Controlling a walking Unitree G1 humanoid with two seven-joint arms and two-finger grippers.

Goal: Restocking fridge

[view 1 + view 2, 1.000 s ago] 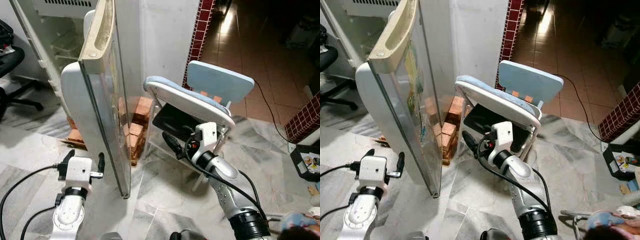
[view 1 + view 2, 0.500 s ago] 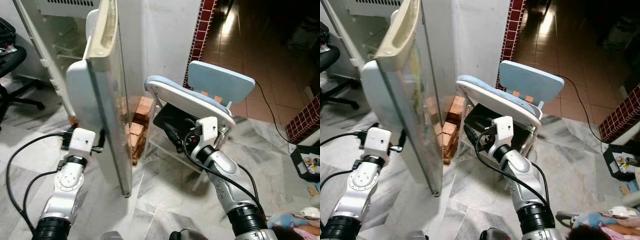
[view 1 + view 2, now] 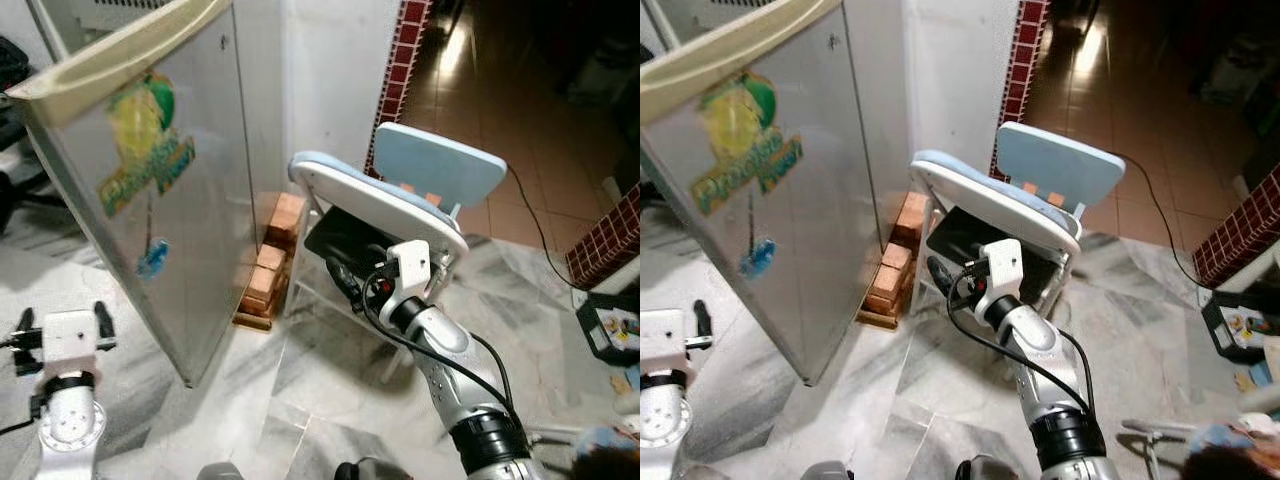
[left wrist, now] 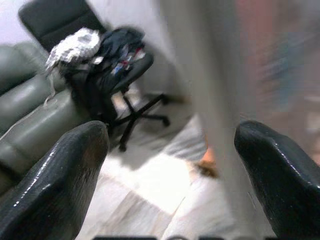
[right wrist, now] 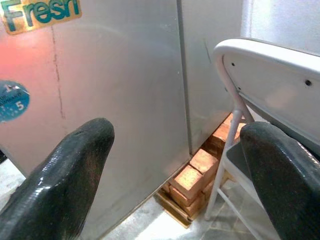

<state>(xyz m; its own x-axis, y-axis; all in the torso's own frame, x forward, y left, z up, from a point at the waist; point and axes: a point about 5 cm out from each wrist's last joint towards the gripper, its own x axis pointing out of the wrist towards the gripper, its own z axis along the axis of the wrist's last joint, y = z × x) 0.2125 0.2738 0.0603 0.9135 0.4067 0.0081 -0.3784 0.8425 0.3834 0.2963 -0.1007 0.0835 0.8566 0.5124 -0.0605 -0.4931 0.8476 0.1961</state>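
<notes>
Fridge door (image 3: pixel 150 200) is the landmark here: a silver panel swung nearly across the cabinet, its cream top edge tilted, with a yellow-and-green sticker and a small blue round one on its face. The fridge interior is hidden behind it, so nothing of the shelves can be made out.

To the left of the door and low down, the left gripper (image 3: pixel 57 322) hangs over the marble floor (image 3: pixel 330 390), apart from the door, its two black fingers (image 4: pixel 55 175) spread wide with nothing between them. Its wrist view is blurred; beyond the fingers a black office chair (image 4: pixel 110 65) piled with dark items and a pale bundle can be told, while the door's edge is only a smear.

At the door's foot, against the white wall, lies a stack of bricks (image 3: pixel 265 270); how many rows is unclear.

To the right of the door stands a folding chair (image 3: pixel 400 200) with a pale blue seat and back, a dark object under its seat partly hidden by the arm. The right gripper (image 3: pixel 345 280) sits low in front of that chair, pointing toward the door, its fingers (image 5: pixel 65 175) wide apart and holding nothing.

At the far right edge, a black tray (image 3: pixel 610 325) of small items is cut off by the frame.
</notes>
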